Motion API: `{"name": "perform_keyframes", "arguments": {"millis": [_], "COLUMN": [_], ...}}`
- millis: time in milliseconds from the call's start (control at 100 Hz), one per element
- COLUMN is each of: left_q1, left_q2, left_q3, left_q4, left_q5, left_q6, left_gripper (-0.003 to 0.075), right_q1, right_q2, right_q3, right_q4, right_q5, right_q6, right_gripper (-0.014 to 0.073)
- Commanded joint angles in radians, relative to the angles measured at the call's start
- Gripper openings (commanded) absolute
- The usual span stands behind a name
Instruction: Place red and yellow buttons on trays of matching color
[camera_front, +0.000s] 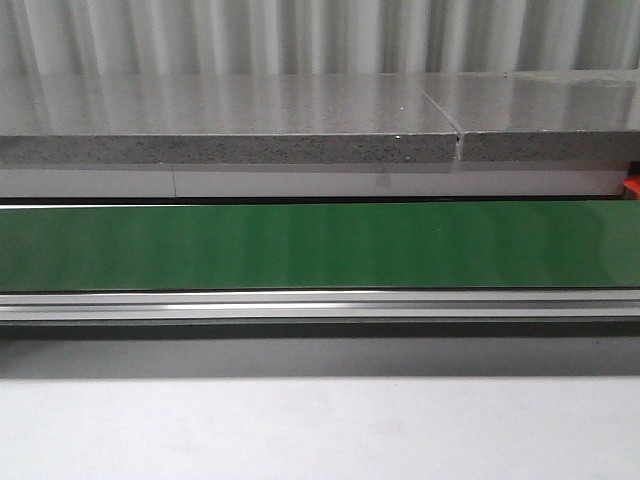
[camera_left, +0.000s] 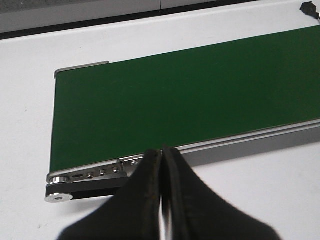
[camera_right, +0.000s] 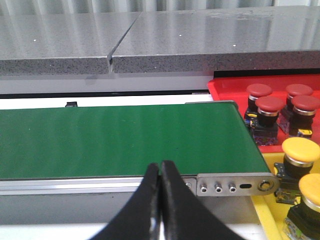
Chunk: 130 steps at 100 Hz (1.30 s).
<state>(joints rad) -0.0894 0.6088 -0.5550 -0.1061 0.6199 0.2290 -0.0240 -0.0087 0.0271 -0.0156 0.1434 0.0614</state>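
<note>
Both the left gripper (camera_left: 162, 165) and right gripper (camera_right: 160, 175) hover, fingers together, beside the green belt (camera_front: 320, 245)

I see a pale corrugated wall (camera_front: 300, 35) at the back, and in front of it a grey speckled stone counter (camera_front: 220, 120) with a seam in its top. Nearest me lies a white tabletop (camera_front: 300, 430), softly lit.

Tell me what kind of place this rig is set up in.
Probably an industrial sorting test cell: a green conveyor belt runs across a white table, with red tray and yellow tray of push buttons at its end.
</note>
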Motion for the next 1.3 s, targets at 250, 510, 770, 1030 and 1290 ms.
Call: {"name": "perform_keyframes", "arguments": {"millis": [250, 510, 770, 1030, 1290], "left_q1": [-0.007, -0.007, -0.007, -0.007, 0.025], "left_q2": [0.002, 0.002, 0.002, -0.033, -0.176], "left_q3": [-0.027, -0.027, -0.027, 0.000, 0.166], "left_q4": [-0.015, -0.015, -0.015, 0.049, 0.062], "left_q5": [-0.065, -0.065, -0.065, -0.207, -0.439], "left_q6": [-0.002, -0.002, -0.002, -0.179, -0.214], "left_gripper": [-0.0021, -0.0021, -0.0021, -0.0021, -0.0021], "right_q1": [-0.002, -0.002, -0.002, -0.002, -0.002], "right_q2": [-0.013, -0.013, -0.013, -0.013, -0.013], "right_q3": [-0.014, -0.014, -0.014, -0.014, -0.014], "right_q4": [-0.009, -0.009, -0.009, -0.009, -0.009], "right_q5": [-0.076, -0.076, -0.076, -0.076, -0.076], "right_q6": [-0.004, -0.004, -0.004, -0.004, -0.004], "right_gripper": [-0.0067, -0.0067, -0.0067, -0.0067, -0.0067]}}
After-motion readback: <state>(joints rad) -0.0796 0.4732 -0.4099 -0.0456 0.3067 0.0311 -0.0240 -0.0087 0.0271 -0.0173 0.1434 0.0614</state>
